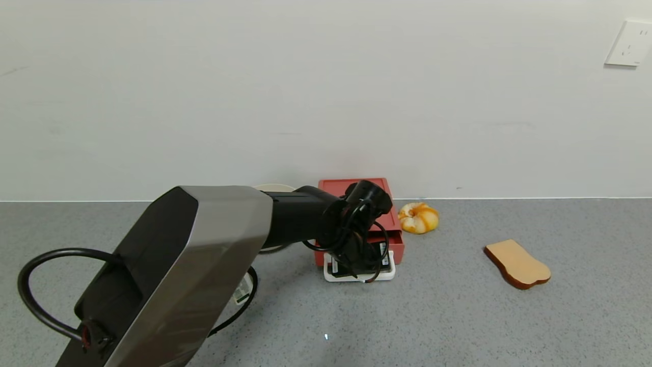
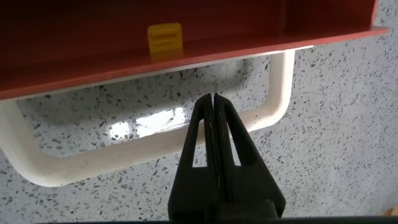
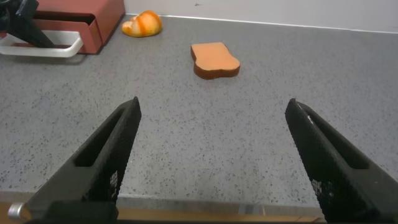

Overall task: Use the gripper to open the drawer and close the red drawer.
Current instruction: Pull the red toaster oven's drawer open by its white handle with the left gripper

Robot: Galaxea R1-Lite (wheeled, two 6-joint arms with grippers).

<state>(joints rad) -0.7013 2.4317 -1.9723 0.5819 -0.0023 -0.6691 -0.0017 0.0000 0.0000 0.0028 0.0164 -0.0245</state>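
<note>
Left gripper (image 2: 214, 102), fingers pressed fully together and holding nothing, its tips inside the white loop handle (image 2: 124, 155) of the red drawer (image 1: 379, 239), just above the speckled grey surface (image 1: 458, 316). The drawer is pulled slightly out of its red box (image 1: 354, 184), the handle sticking out above the surface at the drawer's front; a small yellow object (image 2: 165, 38) shows inside the drawer. The box stands at the rear of the surface against the white wall (image 1: 326, 92). A beige bowl (image 1: 275, 188) sits just to the box's left, mostly hidden by the left arm. An orange-and-white pastry (image 1: 417, 217) lies just right of the box; a slice of toast (image 1: 517, 264) lies well apart, farther right. Right gripper (image 3: 211, 155), fingers spread wide and empty, hovers over bare surface well to the right of the box.
</note>
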